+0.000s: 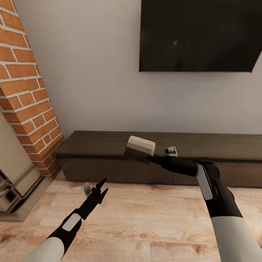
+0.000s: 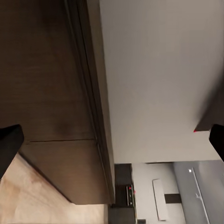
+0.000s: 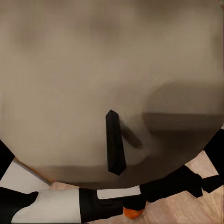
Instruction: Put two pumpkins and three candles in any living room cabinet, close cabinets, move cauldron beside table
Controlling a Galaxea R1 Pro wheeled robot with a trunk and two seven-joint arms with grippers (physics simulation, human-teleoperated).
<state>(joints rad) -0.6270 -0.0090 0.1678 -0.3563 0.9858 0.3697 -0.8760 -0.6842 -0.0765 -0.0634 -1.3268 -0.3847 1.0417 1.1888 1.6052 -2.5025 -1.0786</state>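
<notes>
The long dark-brown cabinet (image 1: 102, 143) runs along the wall under the TV, and its fronts look shut. My right gripper (image 1: 148, 156) is shut on a tan-beige candle (image 1: 141, 145), held tilted just above the cabinet's top. In the right wrist view the candle's pale flat end (image 3: 93, 70) with its black wick sits close to the camera. A sliver of something orange (image 3: 132, 213) shows low beside my other arm; what it is I cannot tell. My left gripper (image 1: 101, 186) hangs open and empty over the floor in front of the cabinet (image 2: 46, 93).
A black TV (image 1: 200, 34) hangs on the grey wall above the cabinet. A brick fireplace column (image 1: 25, 91) with a stone hearth stands at the left. Light wooden floor (image 1: 145, 225) lies between me and the cabinet.
</notes>
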